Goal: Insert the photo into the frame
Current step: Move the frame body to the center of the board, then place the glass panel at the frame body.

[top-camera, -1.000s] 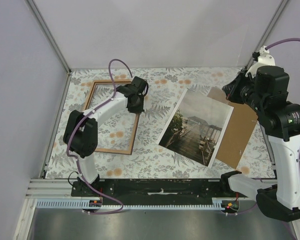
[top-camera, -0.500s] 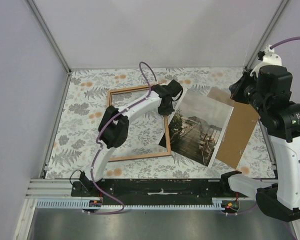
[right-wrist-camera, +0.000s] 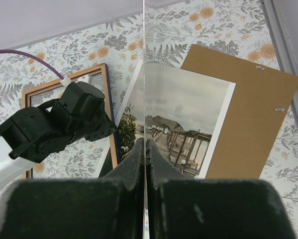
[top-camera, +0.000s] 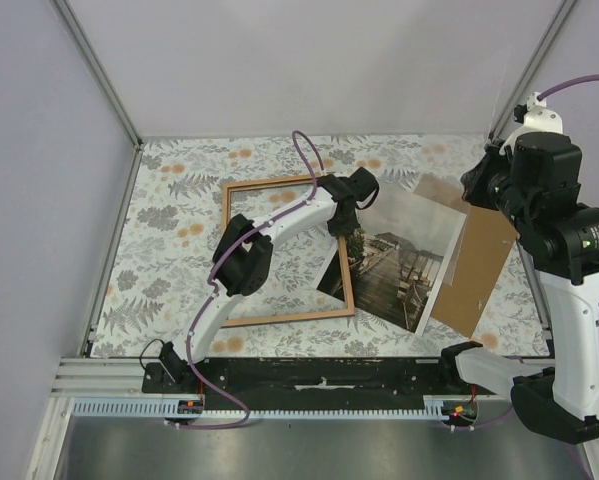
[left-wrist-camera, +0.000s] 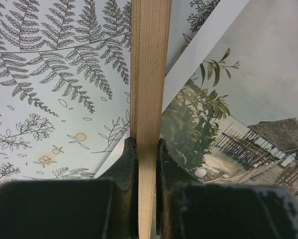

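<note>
1×frame | 1×photo | 1×board | 1×pane | left tool | right tool

Tabletop covered in fern-and-flower print, pale ground. Plain lilac-grey walls on three sides; aluminium rail along near edge.

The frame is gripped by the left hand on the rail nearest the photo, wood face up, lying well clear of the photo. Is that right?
Not quite. The frame is not clear of the photo: the rail gripped by the left hand lies across the photo's left edge, as the left wrist view shows. The rest of the statement holds.
</note>
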{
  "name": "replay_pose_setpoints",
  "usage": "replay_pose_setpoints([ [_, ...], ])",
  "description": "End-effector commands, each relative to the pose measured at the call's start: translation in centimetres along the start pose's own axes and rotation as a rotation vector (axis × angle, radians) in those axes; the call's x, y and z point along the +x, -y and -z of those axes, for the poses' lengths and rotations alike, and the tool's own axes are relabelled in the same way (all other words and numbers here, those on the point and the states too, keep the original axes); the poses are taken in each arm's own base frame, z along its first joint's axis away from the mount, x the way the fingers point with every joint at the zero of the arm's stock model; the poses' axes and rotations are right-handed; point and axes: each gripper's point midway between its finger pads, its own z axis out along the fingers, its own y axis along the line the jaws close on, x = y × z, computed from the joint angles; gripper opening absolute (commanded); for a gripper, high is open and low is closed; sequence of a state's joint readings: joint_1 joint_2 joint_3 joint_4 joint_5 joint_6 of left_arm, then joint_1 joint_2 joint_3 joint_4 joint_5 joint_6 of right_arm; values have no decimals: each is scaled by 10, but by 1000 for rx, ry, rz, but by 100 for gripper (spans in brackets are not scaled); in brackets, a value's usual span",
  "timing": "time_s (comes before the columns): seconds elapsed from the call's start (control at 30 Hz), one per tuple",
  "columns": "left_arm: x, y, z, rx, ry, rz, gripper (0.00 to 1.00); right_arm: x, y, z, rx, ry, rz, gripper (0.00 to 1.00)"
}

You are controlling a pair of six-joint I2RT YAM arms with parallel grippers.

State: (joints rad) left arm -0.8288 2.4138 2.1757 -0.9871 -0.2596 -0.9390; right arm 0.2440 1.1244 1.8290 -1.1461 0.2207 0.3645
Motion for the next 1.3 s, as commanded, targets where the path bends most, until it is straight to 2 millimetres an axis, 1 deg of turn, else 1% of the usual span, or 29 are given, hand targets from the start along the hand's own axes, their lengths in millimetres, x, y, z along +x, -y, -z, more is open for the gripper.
replay_pose_setpoints([
  [0.0,-17,54,10,211,18,152,13,-6,5,2,20,30,18,0],
  [0.1,-16,56,8,225,16,140,19,-6,4,0,19,24,23,0],
  [0.17,-13,56,6,226,10,131,27,-6,4,-1,16,23,24,0],
  [0.2,-13,55,6,225,12,125,29,-6,4,-1,16,23,27,0],
  [0.3,-16,53,13,236,27,103,39,-6,3,-2,15,22,33,0],
  [0.5,-34,43,48,270,100,47,56,-7,-5,-9,-13,6,45,0],
  [0.57,-41,33,62,274,121,30,60,-10,-12,-10,-52,5,50,0],
  [0.6,-47,25,75,277,142,29,62,-11,-18,-11,-77,2,54,0],
  [0.63,-55,15,86,274,169,32,64,-12,-26,-13,-118,-5,54,0],
  [0.7,-67,-17,102,250,204,52,65,-11,-47,-19,-217,-29,50,0],
  [0.77,-74,-62,112,214,224,103,65,-9,-71,-24,-333,-60,30,0],
  [0.8,-83,-86,116,193,240,142,65,-7,-85,-25,-403,-76,17,0],
  [0.83,-87,-111,120,174,251,172,64,-3,-98,-28,-471,-97,0,0],
  [0.9,-91,-158,128,132,271,235,63,1,-117,-33,-568,-128,-35,0],
  [0.93,-92,-182,130,106,281,268,63,3,-126,-37,-616,-139,-53,0],
  [0.97,-87,-202,129,83,277,291,63,4,-133,-41,-649,-147,-70,0],
  [1.0,-87,-221,132,65,286,314,63,7,-139,-45,-680,-168,-93,0],
  [1.03,-85,-241,130,36,284,345,63,11,-147,-47,-721,-185,-111,0],
  [1.07,-80,-253,131,22,284,358,63,14,-151,-50,-750,-195,-127,0],
  [1.1,-78,-266,134,11,295,377,63,22,-154,-56,-768,-215,-150,0],
  [1.17,-70,-287,134,-19,293,388,63,33,-160,-63,-812,-237,-191,0],
  [1.23,-60,-300,132,-28,277,399,64,44,-166,-71,-864,-250,-243,0],
  [1.27,-56,-304,132,-24,268,400,64,50,-168,-74,-883,-264,-263,0],
])
